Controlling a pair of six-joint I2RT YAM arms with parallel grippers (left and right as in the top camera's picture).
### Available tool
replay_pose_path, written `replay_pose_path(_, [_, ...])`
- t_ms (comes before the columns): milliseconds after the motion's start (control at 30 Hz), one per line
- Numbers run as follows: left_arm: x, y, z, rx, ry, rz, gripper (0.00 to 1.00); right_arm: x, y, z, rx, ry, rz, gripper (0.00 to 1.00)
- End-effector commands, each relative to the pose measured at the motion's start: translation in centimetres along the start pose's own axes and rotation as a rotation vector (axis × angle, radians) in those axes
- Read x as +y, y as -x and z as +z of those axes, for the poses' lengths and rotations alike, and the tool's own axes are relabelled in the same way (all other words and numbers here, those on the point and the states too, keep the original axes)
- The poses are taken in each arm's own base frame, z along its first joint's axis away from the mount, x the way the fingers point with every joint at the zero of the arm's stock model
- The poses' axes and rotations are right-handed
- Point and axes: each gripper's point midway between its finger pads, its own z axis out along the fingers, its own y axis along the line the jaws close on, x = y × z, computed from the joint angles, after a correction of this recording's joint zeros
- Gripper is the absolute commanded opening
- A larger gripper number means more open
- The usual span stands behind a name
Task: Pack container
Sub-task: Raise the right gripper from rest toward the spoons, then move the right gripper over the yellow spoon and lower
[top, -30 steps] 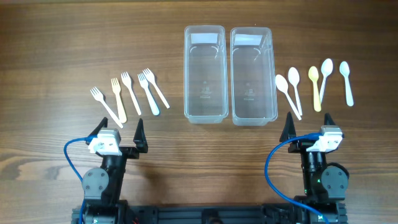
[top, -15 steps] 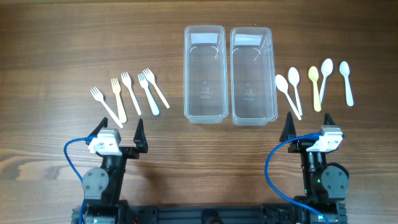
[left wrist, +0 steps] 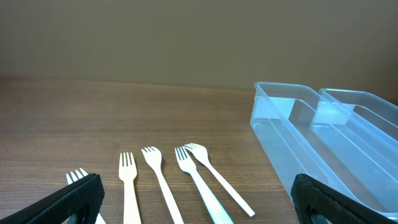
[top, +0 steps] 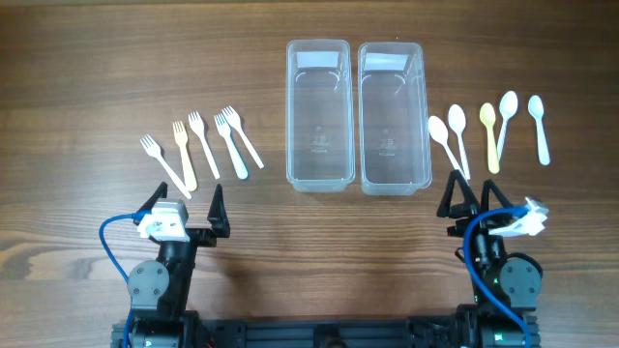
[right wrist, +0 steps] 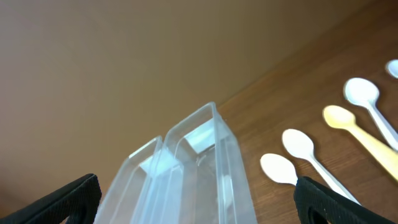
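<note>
Two clear plastic containers stand side by side at the table's centre, the left one (top: 318, 114) and the right one (top: 394, 116), both empty. Several forks (top: 198, 145) lie to their left and several spoons (top: 488, 130) to their right. My left gripper (top: 187, 205) is open and empty, just below the forks. The left wrist view shows it (left wrist: 193, 202) with the forks (left wrist: 155, 180) ahead. My right gripper (top: 468, 198) is open and empty, rolled to one side, just below the leftmost spoon's handle. The tilted right wrist view shows it (right wrist: 193, 205), with the containers (right wrist: 205, 162) and spoons (right wrist: 298, 146) ahead.
The forks are white, cream and one with a pale blue handle (top: 235, 155). One spoon is yellow (top: 491, 140), the rest white. Blue cables loop beside each arm's base, and the table's front edge is near the bases.
My right wrist has rolled and swung a little left and forward, so its camera now sits to the right of its fingers. The left arm and the cutlery have not moved.
</note>
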Motion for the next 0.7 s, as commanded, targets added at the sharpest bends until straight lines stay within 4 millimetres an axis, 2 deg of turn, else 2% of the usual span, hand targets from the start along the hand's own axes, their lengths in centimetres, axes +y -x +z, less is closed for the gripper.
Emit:
replay_pose_path(0, [-0.3,-0.4,0.0,0.016,-0.016,0.018,1.0,-1.9,1.9,-0.2,-0.111,-0.11,0.08,1.0])
replay_pose_path(167, [-0.3,-0.4,0.0,0.016,-0.016,0.018,1.0,-2.8,2.5,-0.3,-0.137,-0.173,-0.073,1.0])
replay_pose_path(333, [-0.3,-0.4,0.0,0.016,-0.016,0.018,1.0,-3.7,1.4,0.0,-0.057,-0.221,-0.372,1.0])
replay_pose_path(467, [-0.3,-0.4,0.0,0.016,-0.016,0.018,1.0,-4.5,0.4,0.3,0.012,-0.249,-0.532,1.0])
replay_pose_path(567, [-0.3,-0.4,0.0,0.016,-0.016,0.018,1.0,-4.5,0.3,0.5,0.017,-0.25,-0.533,1.0])
replay_pose_path(667, [-0.3,-0.4,0.0,0.016,-0.016,0.018,1.0,-3.5,1.2,1.0,-0.008,-0.218,-0.525,1.0])
